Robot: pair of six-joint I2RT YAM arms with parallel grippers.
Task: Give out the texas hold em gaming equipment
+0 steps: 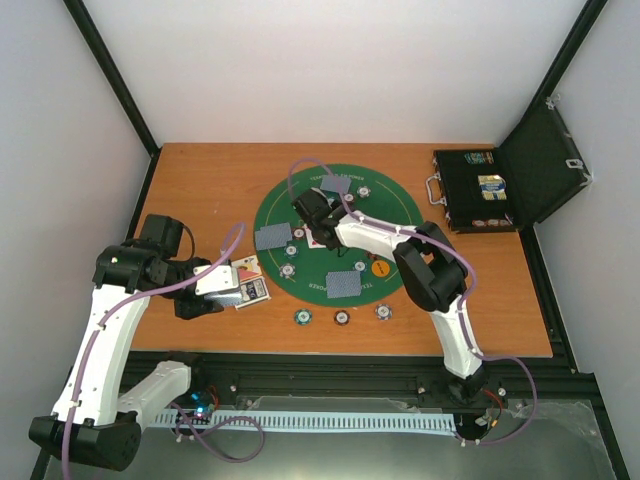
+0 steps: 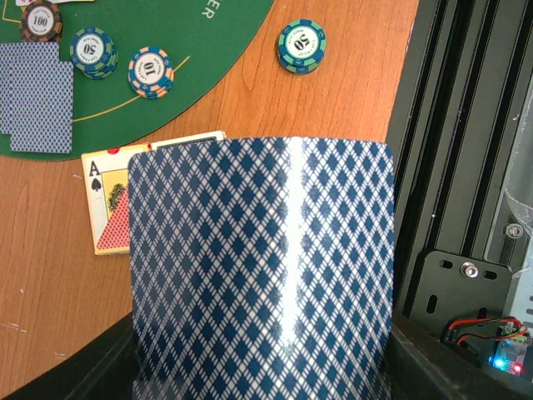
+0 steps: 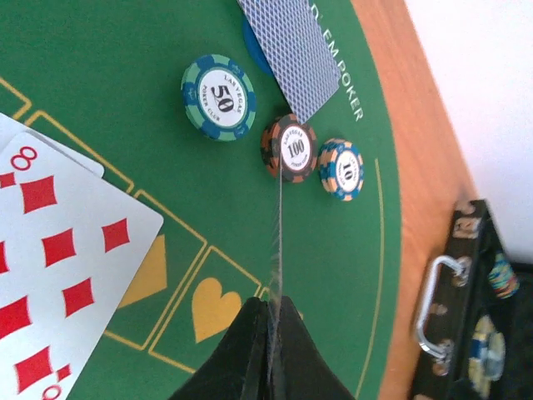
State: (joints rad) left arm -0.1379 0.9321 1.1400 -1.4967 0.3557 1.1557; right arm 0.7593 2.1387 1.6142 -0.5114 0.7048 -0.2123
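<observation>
- Green mat (image 3: 125, 142) lies under your right gripper (image 3: 269, 327). Its jaws are pressed together on the right card (image 3: 278, 242), which shows only as a thin edge rising from the tips.
- Risk: that pinch looks shallow, at the card's very end. The right card could swivel or slip as you lower it, landing askew or face up.
- Risk: three chips (image 3: 289, 147), marked 50, 100 and 10, sit just past the card's far end. A forward sweep could knock them into the face-down card (image 3: 291, 58) beside them.
- Risk: the eight of diamonds (image 3: 58, 250) lies face up, lower left in the right wrist view. A release that drifts that way would overlap it.
- Your left gripper (image 1: 238, 290) hangs over the wooden table (image 1: 200, 185), just left of the mat. Its jaws are hidden behind the left card (image 2: 262, 267), but they appear wide apart, holding its lower end.
- Risk: you cannot tell whether that is one card or a stack. A stack could fan out or shed cards onto the ace (image 2: 104, 187) lying below it.
- Look: card backs carry a blue and white diamond lattice, with rounded corners and a gloss that throws a bright streak down the left card.
- Look: chips are small and round, with striped edges and numbered white centres.
- Where: cards and chips are spread over the mat. The outer chips (image 1: 342, 318) rest on wood by its near edge.
</observation>
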